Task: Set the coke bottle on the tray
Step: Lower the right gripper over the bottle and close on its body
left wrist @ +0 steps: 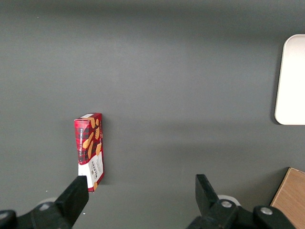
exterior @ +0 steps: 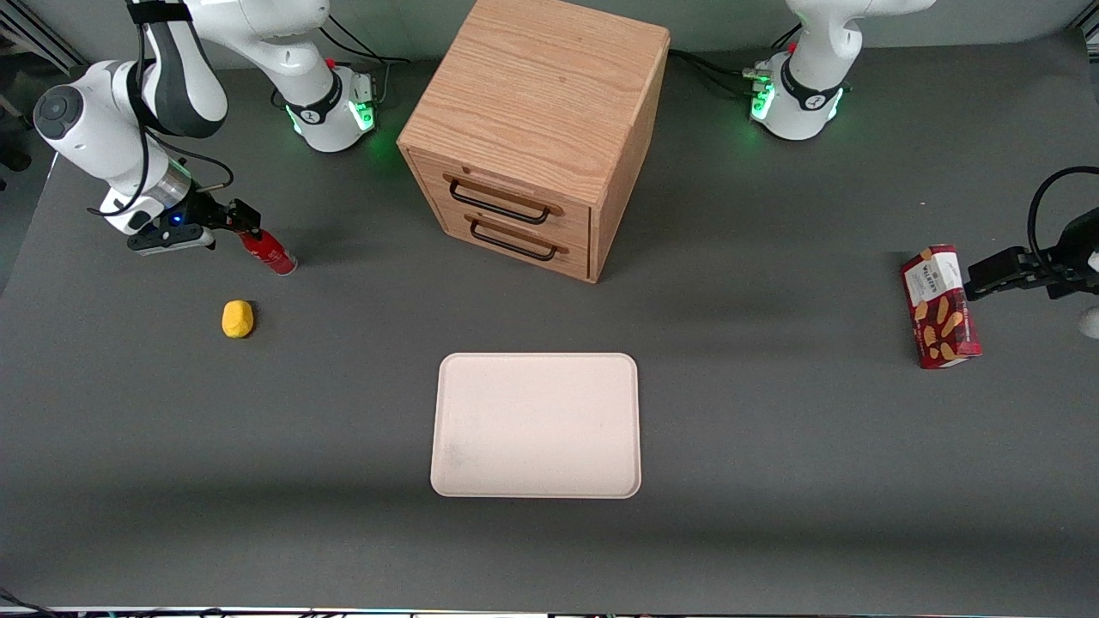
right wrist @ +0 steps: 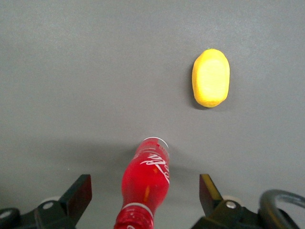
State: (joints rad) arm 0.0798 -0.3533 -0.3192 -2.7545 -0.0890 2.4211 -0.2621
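Observation:
The coke bottle (exterior: 271, 256) (right wrist: 147, 179) is a small red bottle with white lettering. It stands upright on the grey table toward the working arm's end, cap end pointing at my gripper. My gripper (exterior: 243, 225) (right wrist: 144, 187) is over the cap end and open; the black fingers (right wrist: 80, 191) stand on either side of the bottle's neck with a clear gap on each side. The pale pinkish-cream tray (exterior: 537, 425) (left wrist: 291, 81) lies flat at the middle of the table, nearer the front camera than the bottle, with nothing on it.
A yellow lemon-like object (exterior: 238, 318) (right wrist: 210, 78) sits close to the bottle, nearer the front camera. A wooden two-drawer cabinet (exterior: 537, 129) stands farther from the camera than the tray. A red biscuit box (exterior: 940, 306) (left wrist: 89, 150) lies toward the parked arm's end.

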